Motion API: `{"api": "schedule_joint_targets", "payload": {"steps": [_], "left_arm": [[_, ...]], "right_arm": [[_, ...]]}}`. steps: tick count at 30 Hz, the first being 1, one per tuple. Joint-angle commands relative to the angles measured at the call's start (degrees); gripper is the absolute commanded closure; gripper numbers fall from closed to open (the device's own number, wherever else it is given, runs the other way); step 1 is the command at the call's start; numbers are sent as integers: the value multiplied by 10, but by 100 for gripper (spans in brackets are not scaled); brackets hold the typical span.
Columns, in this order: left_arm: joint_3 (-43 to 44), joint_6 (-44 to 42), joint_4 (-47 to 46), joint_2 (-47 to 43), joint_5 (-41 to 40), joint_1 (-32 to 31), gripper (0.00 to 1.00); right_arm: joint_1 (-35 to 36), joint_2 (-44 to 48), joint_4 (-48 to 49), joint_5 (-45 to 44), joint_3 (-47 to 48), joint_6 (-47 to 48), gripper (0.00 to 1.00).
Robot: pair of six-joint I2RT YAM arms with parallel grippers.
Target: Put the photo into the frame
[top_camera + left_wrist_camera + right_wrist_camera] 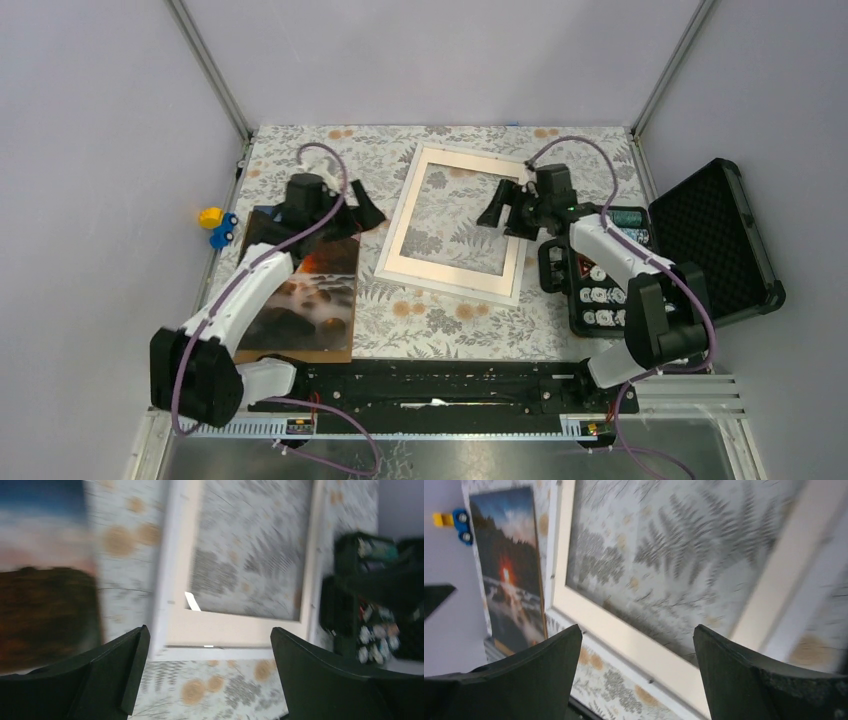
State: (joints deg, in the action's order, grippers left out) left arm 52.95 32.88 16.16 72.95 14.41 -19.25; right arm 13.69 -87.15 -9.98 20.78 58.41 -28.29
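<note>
The photo (pixel 325 290), a dark landscape with an orange-red glow, lies flat at the left on a brown board; it also shows in the wrist views (pixel 45 580) (pixel 509 570). The white frame (pixel 449 287) lies flat mid-table, a cream border inside its rim and the tablecloth showing through its middle. My left gripper (pixel 358 208) hovers open between the photo's far end and the frame's left side, with the frame (pixel 165 580) ahead of its fingers and nothing between them (pixel 209 630). My right gripper (pixel 500 210) is open over the frame's right side (pixel 624 635), holding nothing (pixel 638 627).
An open black case (pixel 720 240) with small round items stands at the right, close to the right arm. A yellow and blue toy (pixel 215 225) sits at the table's left edge. The brown board (pixel 300 352) sticks out under the photo. Grey walls enclose the table.
</note>
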Motion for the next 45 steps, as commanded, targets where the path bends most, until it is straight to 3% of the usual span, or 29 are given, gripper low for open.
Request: {"api": "schedule_joint_targets", "payload": {"steps": [1, 4, 8, 12, 15, 29, 36, 40, 45], "left_arm": [[-24, -28, 103, -82, -84, 103, 1], [-72, 11, 109, -122, -113, 167, 1], [-118, 35, 90, -137, -88, 234, 1], [-176, 44, 27, -104, -125, 266, 1], [-191, 71, 8, -74, -70, 300, 2], [-265, 127, -5, -72, -60, 315, 1], [-279, 137, -12, -64, -76, 321, 2], [-275, 133, -7, -56, -74, 324, 2], [-277, 132, -14, -52, -72, 328, 1]], "right_arm": [[103, 16, 78, 23, -31, -78, 11], [187, -23, 179, 33, -44, -164, 11], [293, -111, 274, 42, -20, -240, 11], [349, -203, 323, 18, 21, -288, 16], [380, -253, 362, 5, 37, -336, 21], [474, -322, 426, -36, 42, -423, 28], [501, -318, 462, -37, 32, -464, 41], [517, -328, 503, -38, 19, -495, 54], [520, -340, 507, -41, 11, -503, 57]]}}
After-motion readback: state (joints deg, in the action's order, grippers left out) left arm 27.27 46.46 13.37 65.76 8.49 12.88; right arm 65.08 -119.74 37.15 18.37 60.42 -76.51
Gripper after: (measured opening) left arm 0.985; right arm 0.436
